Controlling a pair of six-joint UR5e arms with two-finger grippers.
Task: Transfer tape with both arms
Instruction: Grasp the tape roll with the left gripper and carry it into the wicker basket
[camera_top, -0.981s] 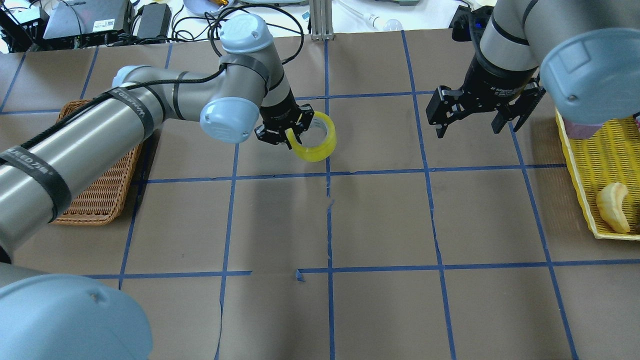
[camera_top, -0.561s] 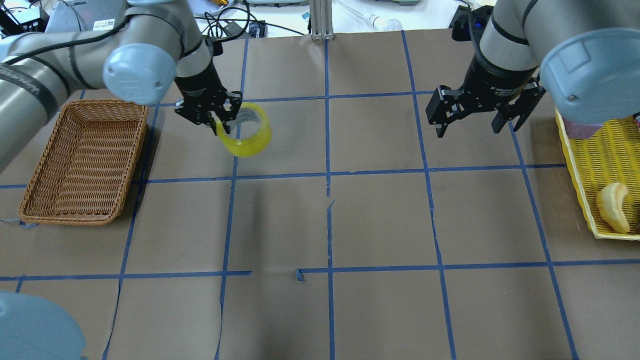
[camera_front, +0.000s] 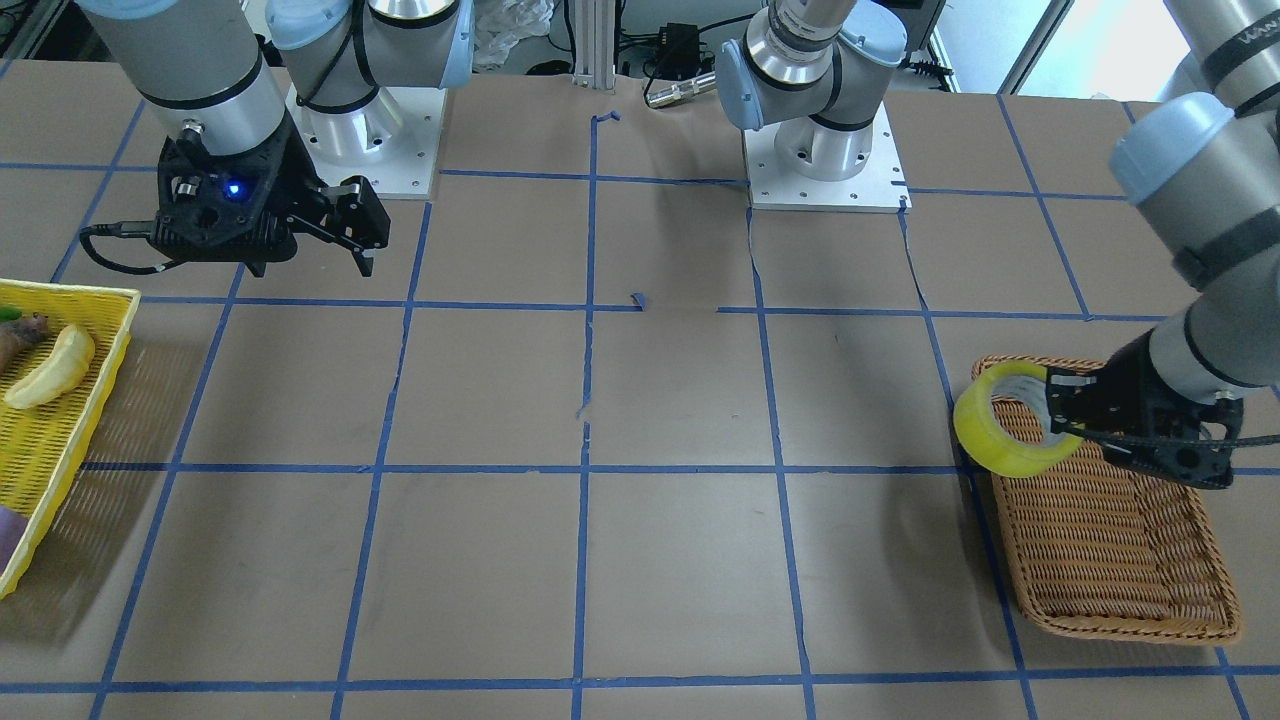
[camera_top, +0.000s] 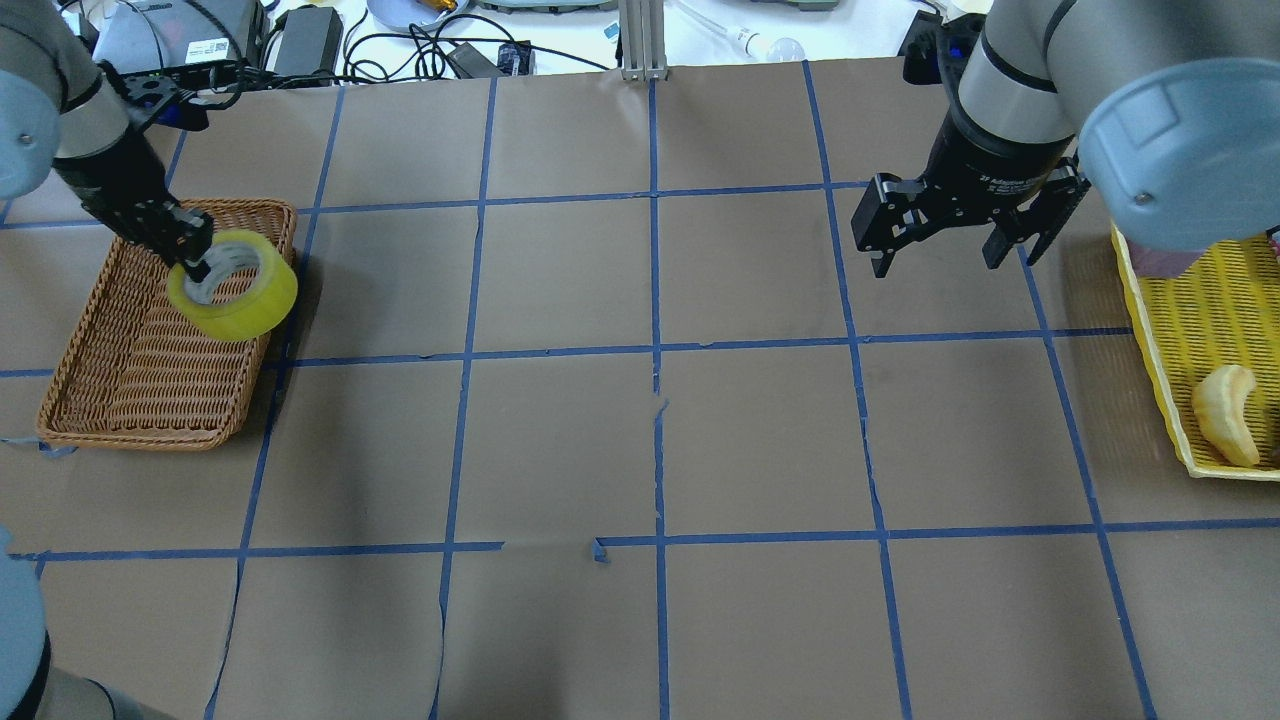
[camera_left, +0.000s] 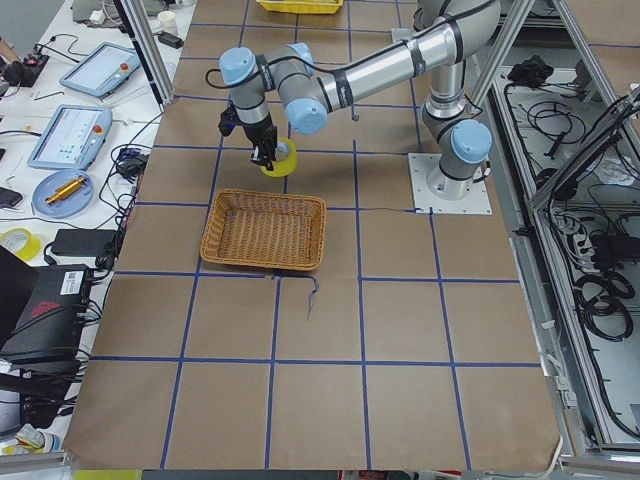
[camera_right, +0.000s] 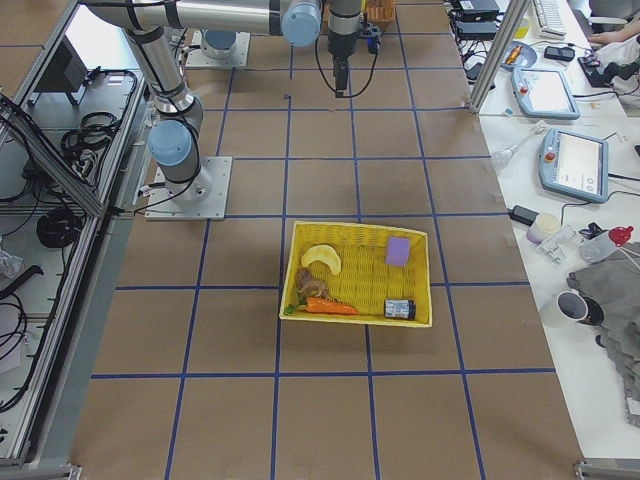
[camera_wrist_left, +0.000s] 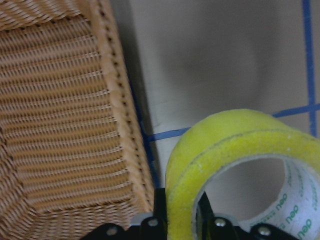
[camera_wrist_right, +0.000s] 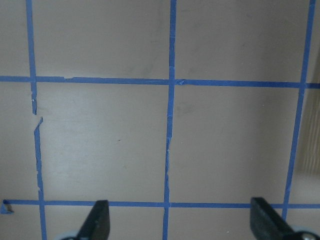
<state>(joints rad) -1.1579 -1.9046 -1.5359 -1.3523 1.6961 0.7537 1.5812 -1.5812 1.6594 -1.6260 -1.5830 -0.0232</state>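
The yellow tape (camera_top: 233, 284) is a translucent roll with a whitish core. My left gripper (camera_top: 195, 262) is shut on its rim and holds it in the air over the right edge of the wicker basket (camera_top: 120, 370). The tape also shows in the front view (camera_front: 1003, 434), held by the same gripper (camera_front: 1075, 425), and fills the lower right of the left wrist view (camera_wrist_left: 240, 165), where the basket (camera_wrist_left: 60, 120) lies to the left. My right gripper (camera_top: 940, 245) hangs open and empty above the table at the back right; its fingertips (camera_wrist_right: 97, 220) show in the right wrist view.
A yellow tray (camera_top: 1150, 330) at the right edge holds a banana (camera_top: 1228, 412) and other items. Cables and devices (camera_top: 300, 40) lie beyond the table's far edge. Blue tape lines (camera_top: 657, 350) form a grid on the brown table.
My left arm has swung left with the tape, from the table's middle to over the basket's right edge. The right arm has not moved.
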